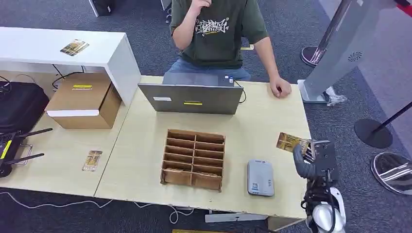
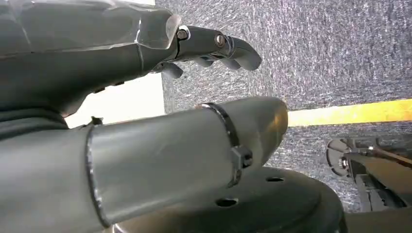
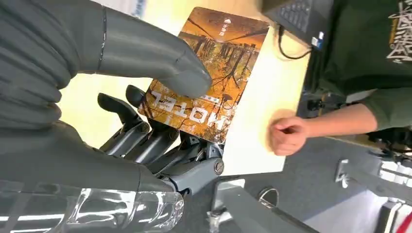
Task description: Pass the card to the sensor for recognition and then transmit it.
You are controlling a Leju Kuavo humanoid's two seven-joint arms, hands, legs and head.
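My right hand (image 1: 311,156) hovers over the table's right edge and holds an orange-brown card (image 1: 289,141) printed MOTEL. In the right wrist view the thumb (image 3: 160,63) presses on the card (image 3: 214,63) and the dark fingers (image 3: 145,136) support it from beneath. The grey card sensor (image 1: 260,177) lies flat on the table, left of and slightly nearer than that hand. My left hand (image 2: 160,141) hangs over grey carpet, fingers (image 2: 218,46) apart from the thumb, holding nothing.
A wooden compartment box (image 1: 194,158) stands mid-table, a laptop (image 1: 192,97) behind it. A person sits across, a fist (image 1: 280,88) resting on the table. Another card (image 1: 92,160) lies at left, near a cardboard box (image 1: 85,101). A white shelf (image 1: 63,48) carries a further card (image 1: 74,47).
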